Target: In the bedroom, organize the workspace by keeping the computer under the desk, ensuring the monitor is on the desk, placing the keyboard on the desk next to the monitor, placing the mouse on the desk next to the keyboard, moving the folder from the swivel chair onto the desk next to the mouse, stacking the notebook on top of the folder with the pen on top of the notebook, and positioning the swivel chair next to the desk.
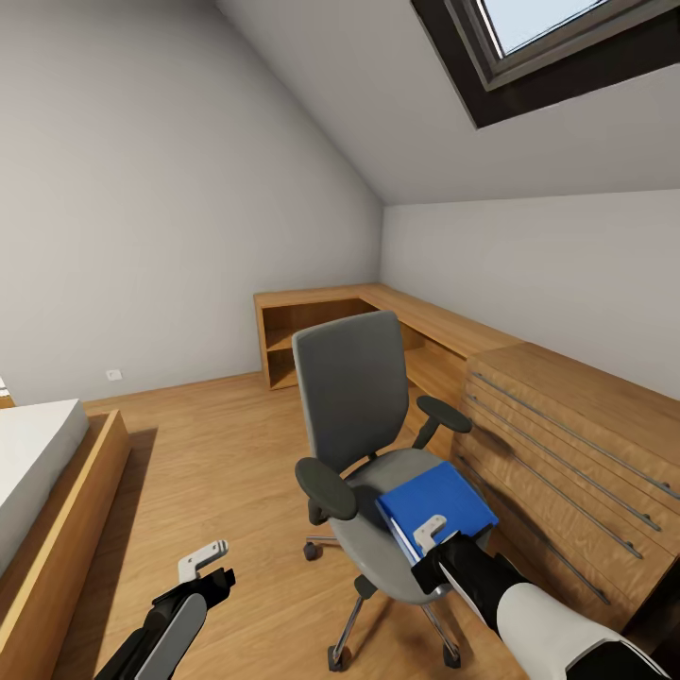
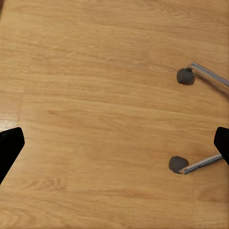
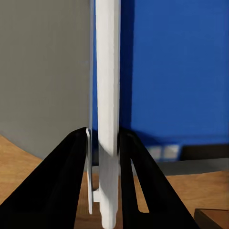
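The grey swivel chair (image 1: 354,397) stands on the oak floor in the middle of the bedroom. The blue folder (image 1: 436,505) lies on its seat, at the side nearest the oak drawers. My right gripper (image 1: 430,535) is at the folder's near edge. In the right wrist view its black fingers (image 3: 78,160) are shut on either side of the folder's white edge (image 3: 107,95). Beside the chair my left gripper (image 1: 203,564) hangs wide open over bare floor, with two chair castors (image 2: 185,75) close by. The desk, computer, monitor, keyboard, mouse, notebook and pen are out of view.
Low oak cabinets with long drawers (image 1: 567,425) run along the right wall, close behind the chair. An open oak shelf unit (image 1: 302,335) fills the far corner. A bed with an oak frame (image 1: 57,501) stands at the left. A skylight (image 1: 538,38) is overhead.
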